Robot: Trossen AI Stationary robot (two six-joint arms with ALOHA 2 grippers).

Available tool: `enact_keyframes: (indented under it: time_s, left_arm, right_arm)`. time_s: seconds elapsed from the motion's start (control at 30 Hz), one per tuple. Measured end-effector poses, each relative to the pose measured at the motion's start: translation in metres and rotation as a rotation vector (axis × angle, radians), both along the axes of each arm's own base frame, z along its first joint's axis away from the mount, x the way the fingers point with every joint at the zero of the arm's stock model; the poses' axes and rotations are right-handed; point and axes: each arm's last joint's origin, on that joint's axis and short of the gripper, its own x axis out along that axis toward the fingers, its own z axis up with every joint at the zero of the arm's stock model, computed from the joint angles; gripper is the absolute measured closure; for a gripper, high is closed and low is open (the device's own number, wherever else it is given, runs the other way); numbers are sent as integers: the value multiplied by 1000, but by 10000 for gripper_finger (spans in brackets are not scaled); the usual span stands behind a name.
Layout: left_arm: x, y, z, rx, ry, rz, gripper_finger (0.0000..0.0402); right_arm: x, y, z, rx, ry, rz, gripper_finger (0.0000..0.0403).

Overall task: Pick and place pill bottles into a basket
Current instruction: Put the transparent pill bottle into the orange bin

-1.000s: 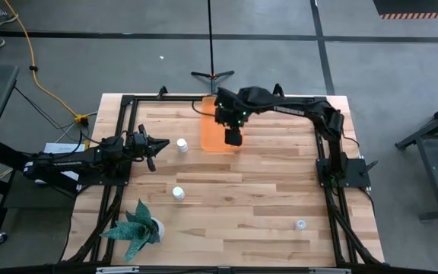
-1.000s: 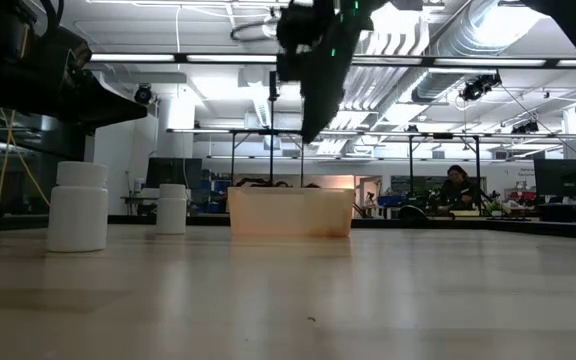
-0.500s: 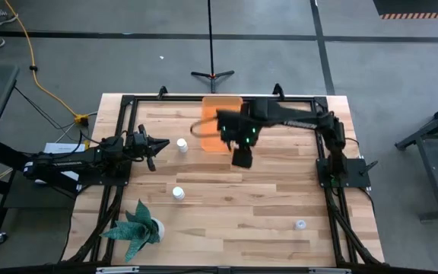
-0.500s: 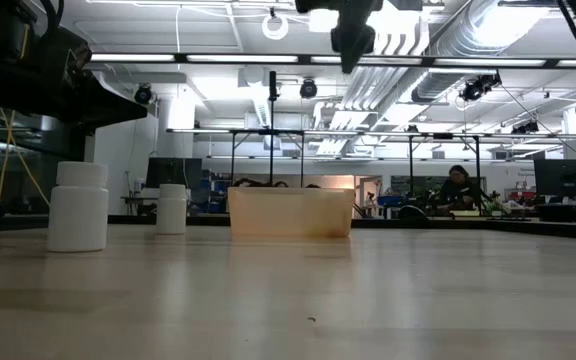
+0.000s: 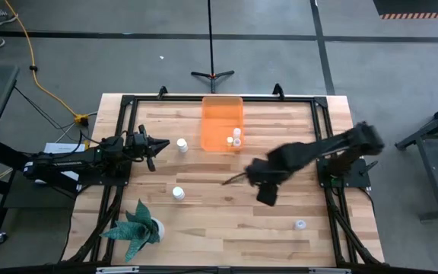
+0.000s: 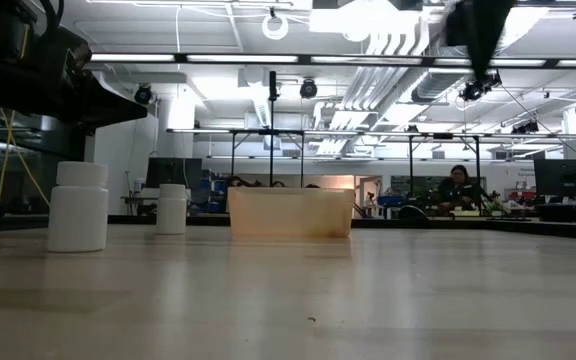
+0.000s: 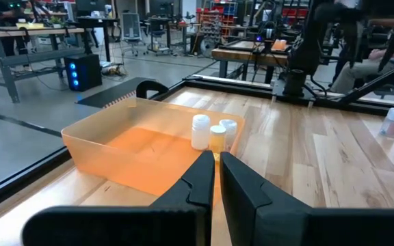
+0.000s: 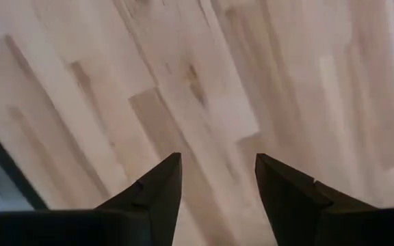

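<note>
Wood table (image 5: 226, 217) carries orange basket (image 5: 221, 122), three loose pill bottles (image 5: 182, 144), green plant (image 5: 137, 226).

Even, bright overhead light fills the workspace, with ceiling strip lights (image 6: 168, 58) glaring white in the low view and bleaching the ductwork around them. The wooden table (image 5: 226, 205) is evenly lit from above, shadows beneath the arms soft and short. The right arm (image 5: 310, 156) smears with motion blur in the high view, its outline ghosted. In the low view the near tabletop is out of focus. The orange basket (image 7: 142, 147) glows translucent in the left wrist view. The right wrist view shows softly blurred wood grain.
</note>
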Motion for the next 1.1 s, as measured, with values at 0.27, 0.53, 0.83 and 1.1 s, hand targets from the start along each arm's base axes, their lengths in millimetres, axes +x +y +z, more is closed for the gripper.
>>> enact_keyframes:
  time_s: [0.27,0.53,0.83,1.1]
  left_arm:
    - [0,0,0,0,0,0,339]
    - [0,0,0,0,0,0,339]
    - [0,0,0,0,0,0,339]
    - [0,0,0,0,0,0,339]
  right_arm:
    - [-79,41,-27,74,-21,-208,244]
    - [-91,93,-41,51,-230,9,273]
    - [-95,124,-71,76,-98,-27,222]
    - [-97,128,-84,49,17,-31,138]
